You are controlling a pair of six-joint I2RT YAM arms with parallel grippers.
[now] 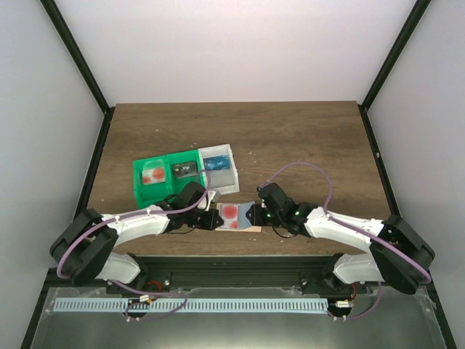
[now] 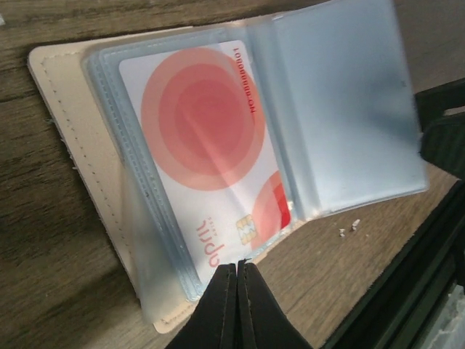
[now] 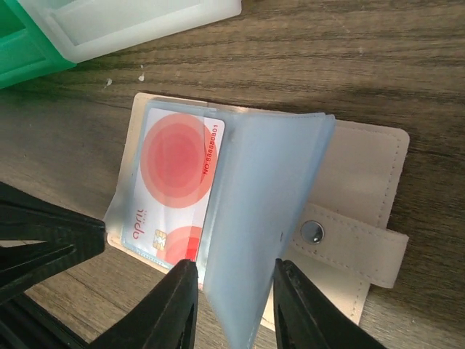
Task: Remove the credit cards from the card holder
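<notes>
One card holder (image 3: 363, 189), open, low centre of the overhead view, with two blue-grey inner panels (image 2: 341, 109). One pale card with red circles (image 2: 203, 138) inside. One green tray (image 1: 139, 190), centre left, with two compartments: one red-marked card (image 1: 152, 174), one dark flat item (image 1: 184, 171). One translucent white box (image 1: 218, 150) beside it, with one blue card (image 1: 216, 164). Two arms, two grippers: left gripper (image 2: 237, 276), right gripper (image 3: 235, 269).
</notes>
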